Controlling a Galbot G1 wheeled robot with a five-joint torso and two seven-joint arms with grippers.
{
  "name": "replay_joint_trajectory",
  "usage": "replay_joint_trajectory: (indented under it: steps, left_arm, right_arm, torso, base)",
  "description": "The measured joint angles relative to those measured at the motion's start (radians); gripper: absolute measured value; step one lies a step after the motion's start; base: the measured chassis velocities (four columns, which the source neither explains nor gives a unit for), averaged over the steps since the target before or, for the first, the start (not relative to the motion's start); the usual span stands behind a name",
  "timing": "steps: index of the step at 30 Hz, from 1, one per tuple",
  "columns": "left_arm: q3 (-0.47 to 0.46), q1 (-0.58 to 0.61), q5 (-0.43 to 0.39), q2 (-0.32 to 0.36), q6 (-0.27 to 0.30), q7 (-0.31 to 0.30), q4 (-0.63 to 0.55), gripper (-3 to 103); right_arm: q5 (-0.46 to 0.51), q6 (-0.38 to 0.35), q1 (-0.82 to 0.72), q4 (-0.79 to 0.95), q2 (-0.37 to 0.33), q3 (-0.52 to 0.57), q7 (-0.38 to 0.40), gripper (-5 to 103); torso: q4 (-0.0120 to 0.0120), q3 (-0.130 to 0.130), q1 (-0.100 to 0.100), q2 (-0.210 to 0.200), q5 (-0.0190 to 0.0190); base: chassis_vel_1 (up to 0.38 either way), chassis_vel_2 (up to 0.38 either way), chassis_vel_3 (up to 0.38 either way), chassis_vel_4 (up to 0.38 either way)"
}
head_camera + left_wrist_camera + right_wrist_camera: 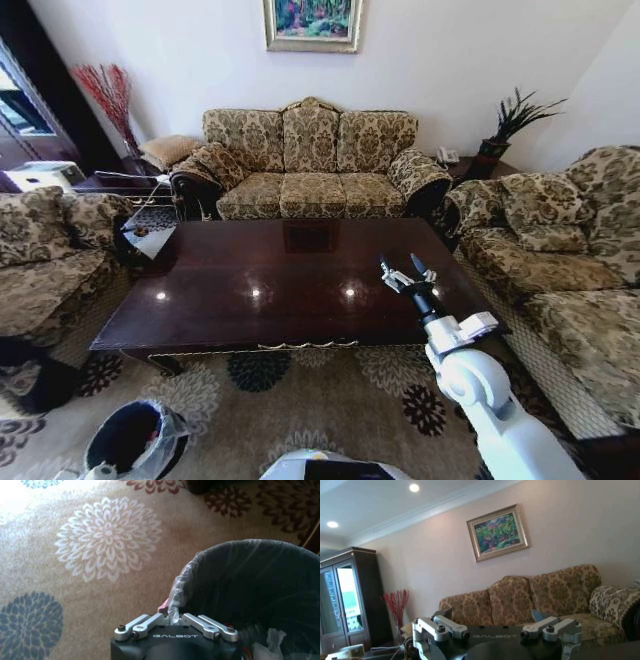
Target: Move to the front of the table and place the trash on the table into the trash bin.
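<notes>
The table [250,320] is a dark glossy slab in the middle of the head view, and its top shows only reflections. On the patterned carpet by the table's near left corner stands the trash bin [130,440], black with a pale liner. In the left wrist view my left gripper [170,613] hangs right at the rim of the trash bin [260,588], shut, with a sliver of red wrapper [163,606] at its fingertips. White trash bits [272,639] lie inside the bin. My right gripper [405,269] is raised over the table's right part, open and holding nothing.
Floral sofas surround the table: one behind it [310,165], one to the right [570,260] and one to the left [45,260]. A small side table [110,185] stands at the back left and another with a plant [495,150] at the back right.
</notes>
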Motion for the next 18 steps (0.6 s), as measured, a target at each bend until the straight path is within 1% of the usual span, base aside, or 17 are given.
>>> replay_joint_trajectory:
  steps: [3, 5, 7, 9, 12, 18]
  left_arm:
    - [-0.004, -0.005, 0.001, -0.010, 0.004, 0.000, 0.023, 1]
    - [-0.014, -0.009, 0.008, -0.022, 0.004, 0.004, 0.063, 1]
    - [-0.018, -0.009, 0.013, -0.027, 0.004, 0.012, 0.073, 1]
    - [-0.020, -0.009, 0.016, -0.029, 0.004, 0.018, 0.079, 1]
    - [-0.024, -0.010, 0.020, -0.037, 0.010, 0.040, 0.088, 1]
    - [-0.024, -0.023, 0.022, -0.046, 0.020, 0.061, 0.110, 1]
  right_arm:
    - [0.000, 0.000, -0.004, 0.000, 0.001, 0.001, -0.001, 100]
    - [-0.001, 0.002, -0.010, 0.001, 0.005, 0.003, -0.002, 100]
    - [-0.001, 0.003, -0.013, 0.003, 0.006, 0.005, -0.002, 100]
    - [-0.001, 0.004, -0.016, 0.003, 0.006, 0.007, -0.003, 100]
    - [-0.001, 0.011, -0.025, 0.003, 0.004, 0.013, -0.005, 100]
    - [-0.001, 0.015, -0.035, 0.011, -0.004, 0.022, -0.012, 100]
  torso:
    - [-0.0001, 0.000, 0.000, 0.000, -0.0002]
    - [0.0008, 0.000, 0.000, 0.000, -0.0009]
    - [0.0012, 0.000, 0.000, 0.000, -0.0008]
    - [0.0011, 0.000, 0.000, 0.000, -0.0006]
    - [0.0000, 0.000, 0.000, 0.000, 0.0000]
    - [0.0002, 0.000, 0.000, 0.000, -0.0002]
  base:
    - [0.000, 0.000, 0.000, 0.000]
    - [0.000, 0.000, 0.000, 0.000]
    - [0.000, 0.000, 0.000, 0.000]
    - [0.000, 0.000, 0.000, 0.000]
    - [0.000, 0.000, 0.000, 0.000]
    - [0.000, 0.000, 0.000, 0.000]
